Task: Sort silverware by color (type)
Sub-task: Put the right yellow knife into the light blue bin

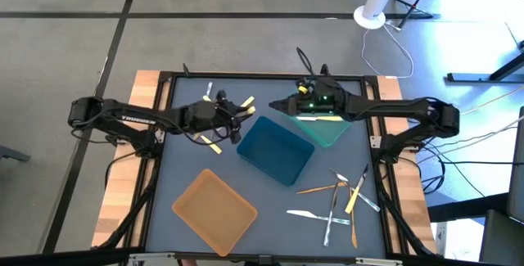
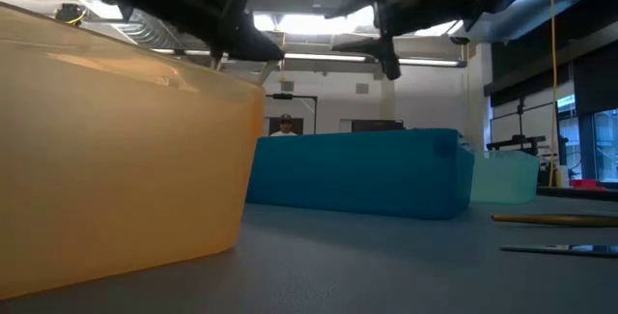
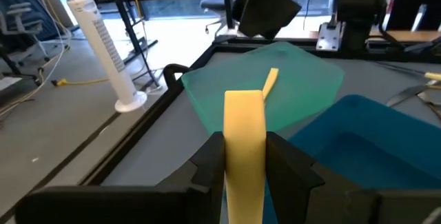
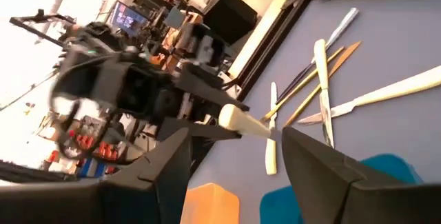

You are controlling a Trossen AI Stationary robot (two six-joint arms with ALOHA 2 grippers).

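— Near edge? Orange tray (image 1: 214, 210), then loose silverware (image 1: 337, 200) on bare mat.
— Mid-table? Blue tray (image 1: 275, 149), teal tray (image 1: 327, 127).
— Grippers? Left gripper (image 1: 242, 115) pinches a yellow utensil (image 3: 244, 141); right gripper (image 1: 281, 105) spread, empty.

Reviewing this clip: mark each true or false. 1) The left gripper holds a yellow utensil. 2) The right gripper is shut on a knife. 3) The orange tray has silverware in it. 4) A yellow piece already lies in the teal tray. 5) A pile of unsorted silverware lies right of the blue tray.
1) True: the left gripper is shut on a yellow utensil.
2) False: the right gripper is open and holds nothing; it hovers by the teal tray.
3) False: the orange tray looks empty.
4) True: a yellow piece lies in the teal tray.
5) True: the pile lies right of the blue tray.
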